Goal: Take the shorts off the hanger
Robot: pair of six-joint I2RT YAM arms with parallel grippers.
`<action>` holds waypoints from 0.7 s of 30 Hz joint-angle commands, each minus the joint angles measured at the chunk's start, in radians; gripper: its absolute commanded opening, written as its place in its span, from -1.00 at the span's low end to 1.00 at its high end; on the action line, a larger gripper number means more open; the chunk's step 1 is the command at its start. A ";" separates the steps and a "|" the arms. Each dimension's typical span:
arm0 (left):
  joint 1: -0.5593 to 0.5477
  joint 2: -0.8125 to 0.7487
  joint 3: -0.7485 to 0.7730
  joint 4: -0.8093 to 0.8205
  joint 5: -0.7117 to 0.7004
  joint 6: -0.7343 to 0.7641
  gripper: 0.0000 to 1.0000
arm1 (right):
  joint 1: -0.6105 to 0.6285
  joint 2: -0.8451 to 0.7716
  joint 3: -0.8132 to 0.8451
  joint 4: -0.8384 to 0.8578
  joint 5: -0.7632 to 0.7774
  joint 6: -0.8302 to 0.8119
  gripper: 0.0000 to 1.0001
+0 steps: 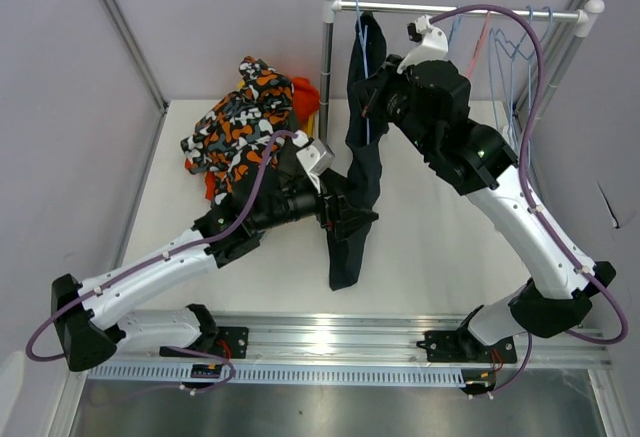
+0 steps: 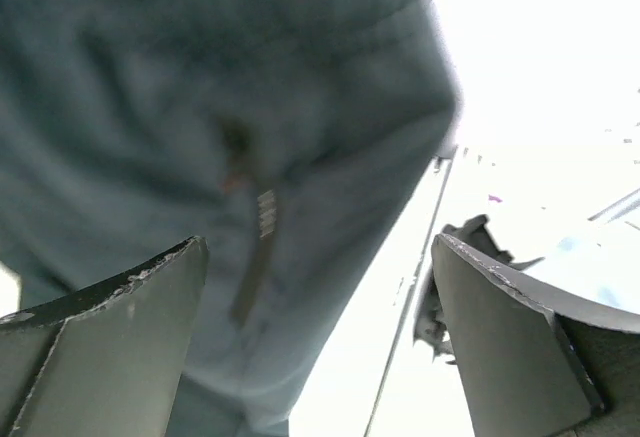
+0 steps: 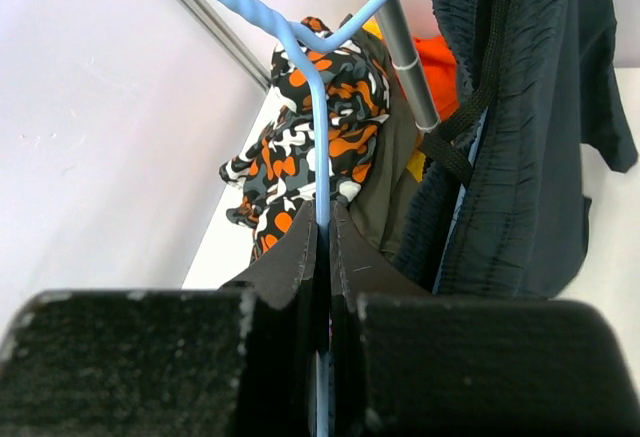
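The dark navy shorts (image 1: 362, 172) hang from a blue hanger (image 1: 363, 47) on the rack rod (image 1: 470, 10), and their lower end trails onto the table. My right gripper (image 1: 373, 102) is at the top of the shorts, shut on the hanger's wire (image 3: 322, 147), with the shorts' waistband (image 3: 520, 137) just right of it. My left gripper (image 1: 355, 219) is open at the lower part of the shorts. In its wrist view the dark fabric (image 2: 250, 107) fills the upper left and reaches down between the wide-apart fingers (image 2: 130, 337).
A pile of other shorts lies at the back left of the table (image 1: 430, 247): camouflage (image 1: 240, 122), orange-red (image 1: 305, 92), olive (image 3: 385, 192). Bare blue hangers (image 1: 512, 47) hang on the right of the rod. The rack's upright post (image 1: 327, 52) stands beside the pile.
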 commanded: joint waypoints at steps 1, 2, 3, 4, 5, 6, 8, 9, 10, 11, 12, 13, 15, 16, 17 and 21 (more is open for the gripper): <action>-0.036 -0.003 0.059 0.047 0.010 0.010 0.99 | 0.007 -0.058 0.004 0.113 0.034 -0.009 -1.00; -0.053 -0.006 0.071 0.038 0.005 0.012 0.99 | 0.007 -0.058 0.003 0.115 0.034 -0.010 -1.00; -0.061 -0.014 0.075 0.030 -0.008 0.013 0.99 | 0.007 -0.055 0.003 0.113 0.037 -0.012 -1.00; -0.067 -0.020 0.075 0.021 -0.013 0.015 0.98 | 0.005 -0.055 0.004 0.113 0.035 -0.012 -1.00; -0.079 -0.025 0.072 0.021 -0.018 0.018 0.98 | 0.008 -0.054 0.003 0.113 0.034 -0.012 -1.00; -0.083 -0.031 0.066 0.019 -0.024 0.021 0.99 | 0.008 -0.054 0.001 0.116 0.034 -0.007 -1.00; -0.084 -0.025 0.042 0.022 -0.047 0.027 0.97 | 0.010 -0.054 0.000 0.124 0.029 -0.003 -1.00; -0.084 -0.011 0.040 0.024 -0.057 0.027 0.95 | 0.008 -0.052 0.003 0.125 0.029 0.000 -1.00; -0.084 -0.002 0.037 0.024 -0.065 0.029 0.84 | 0.010 -0.052 0.001 0.130 0.028 0.000 -1.00; -0.084 0.012 0.040 0.028 -0.070 0.030 0.75 | 0.010 -0.049 0.001 0.131 0.032 0.000 -1.00; -0.084 0.024 0.037 0.036 -0.079 0.030 0.67 | 0.010 -0.049 0.003 0.131 0.034 0.002 -1.00; -0.084 0.050 0.036 0.051 -0.093 0.032 0.48 | 0.010 -0.046 0.003 0.127 0.035 0.005 -1.00; -0.084 0.079 0.043 0.058 -0.149 0.050 0.36 | 0.010 -0.048 0.001 0.128 0.032 0.013 -1.00; -0.084 0.113 0.057 0.059 -0.178 0.056 0.22 | 0.010 -0.052 0.000 0.128 0.031 0.019 -1.00; -0.084 0.133 0.065 0.058 -0.246 0.071 0.07 | 0.012 -0.057 -0.002 0.128 0.031 0.022 -1.00; -0.084 0.211 0.134 0.013 -0.372 0.084 -1.00 | 0.012 -0.069 -0.008 0.133 0.037 0.023 -1.00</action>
